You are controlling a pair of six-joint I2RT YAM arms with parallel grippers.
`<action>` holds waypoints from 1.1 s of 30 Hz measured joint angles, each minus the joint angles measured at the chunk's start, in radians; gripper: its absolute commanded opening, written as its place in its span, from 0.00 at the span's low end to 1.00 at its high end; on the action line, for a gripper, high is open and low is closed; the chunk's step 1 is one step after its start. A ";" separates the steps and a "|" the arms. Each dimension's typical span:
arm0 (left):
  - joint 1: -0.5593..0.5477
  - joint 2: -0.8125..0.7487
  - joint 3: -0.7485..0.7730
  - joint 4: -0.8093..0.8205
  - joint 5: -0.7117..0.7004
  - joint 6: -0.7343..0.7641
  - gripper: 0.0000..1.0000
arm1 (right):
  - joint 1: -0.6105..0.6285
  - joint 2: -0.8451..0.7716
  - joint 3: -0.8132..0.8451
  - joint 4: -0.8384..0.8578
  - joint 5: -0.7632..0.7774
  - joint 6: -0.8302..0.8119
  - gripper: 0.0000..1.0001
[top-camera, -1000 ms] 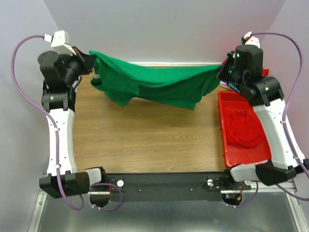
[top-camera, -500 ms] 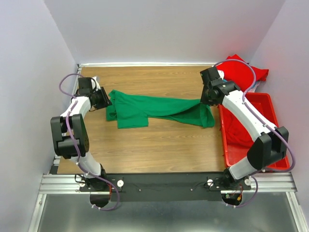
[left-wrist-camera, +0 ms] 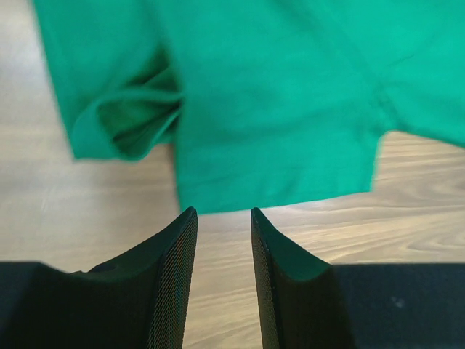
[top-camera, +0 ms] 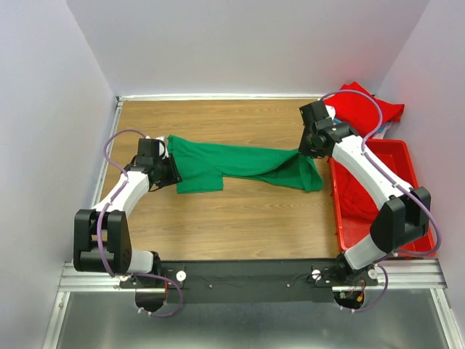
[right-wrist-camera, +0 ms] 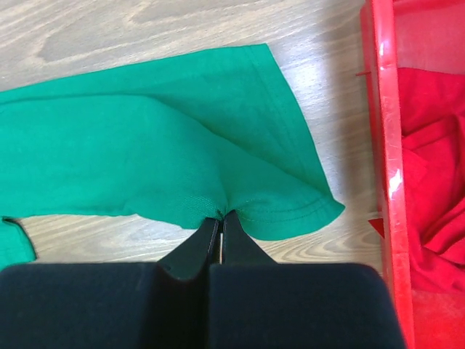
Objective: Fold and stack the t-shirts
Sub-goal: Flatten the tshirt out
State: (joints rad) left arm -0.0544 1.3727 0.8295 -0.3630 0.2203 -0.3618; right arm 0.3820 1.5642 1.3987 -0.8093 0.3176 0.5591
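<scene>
The green shirt [top-camera: 240, 163] lies on the bench [top-camera: 218, 218], drawn out in a long band from left to right across its middle. We judge it is being spread flat for folding, which would explain a grip at its right end. There the right jaws are pinched tight on a doubled hem, and the cloth fans out from that pinch. The left jaws stand a narrow gap apart with nothing between them, just short of the shirt's left edge, beside a sleeve opening.

The red bin [right-wrist-camera: 383, 109] sits at the right with a red shirt [right-wrist-camera: 432, 182] inside, and the right arm covers much of it from above, so we cannot count what it holds. More red cloth [top-camera: 367, 107] lies beyond it at the far right. The green shirt overlaps itself, hiding its neck and outline, and the left wrist view is blurred.
</scene>
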 measured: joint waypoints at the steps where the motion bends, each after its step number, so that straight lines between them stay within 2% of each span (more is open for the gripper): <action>1: 0.000 0.002 -0.013 -0.008 -0.018 -0.007 0.43 | 0.000 0.000 -0.002 0.002 -0.002 0.002 0.01; 7: -0.005 0.018 -0.016 -0.027 -0.100 -0.038 0.44 | 0.000 -0.007 -0.045 0.013 -0.012 0.018 0.01; 15: -0.024 0.129 -0.010 -0.024 -0.134 -0.043 0.44 | 0.000 -0.053 -0.092 0.015 -0.017 0.036 0.01; 28: -0.079 0.164 -0.010 -0.011 -0.186 -0.051 0.43 | 0.000 -0.067 -0.097 0.021 -0.018 0.053 0.01; 30: -0.079 0.167 -0.010 -0.002 -0.193 -0.052 0.40 | 0.000 -0.067 -0.098 0.023 -0.018 0.054 0.01; 31: -0.079 0.169 -0.010 0.003 -0.196 -0.052 0.27 | 0.000 -0.068 -0.100 0.023 -0.018 0.055 0.01; 33: -0.079 0.176 -0.008 0.013 -0.203 -0.048 0.12 | 0.000 -0.069 -0.101 0.023 -0.018 0.055 0.01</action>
State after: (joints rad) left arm -0.1333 1.5490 0.8211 -0.3500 0.0174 -0.4103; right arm 0.3820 1.4948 1.2972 -0.7860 0.3000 0.6136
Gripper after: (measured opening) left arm 0.298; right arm 0.019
